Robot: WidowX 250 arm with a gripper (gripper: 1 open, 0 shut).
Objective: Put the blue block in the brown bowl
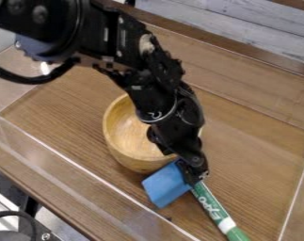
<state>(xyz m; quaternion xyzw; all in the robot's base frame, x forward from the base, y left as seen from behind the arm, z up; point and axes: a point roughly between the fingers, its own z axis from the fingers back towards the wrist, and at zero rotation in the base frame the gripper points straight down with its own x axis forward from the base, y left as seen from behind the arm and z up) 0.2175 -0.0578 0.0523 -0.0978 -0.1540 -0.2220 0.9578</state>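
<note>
The blue block [166, 187] lies on the wooden table just in front of the brown bowl [126, 137], outside its near right rim. My gripper [189, 173] points steeply down at the block's far right corner, between the block and a marker. Its dark fingertips touch or sit right against that corner. The arm's black body covers the jaws, so I cannot make out whether they stand apart or press on the block. The arm also hides the right part of the bowl.
A green marker with a white band [214, 213] lies just right of the block, running toward the near right. A clear plastic wall [66, 179] borders the table's near left edge. A brown wooden ledge [230, 28] runs along the back.
</note>
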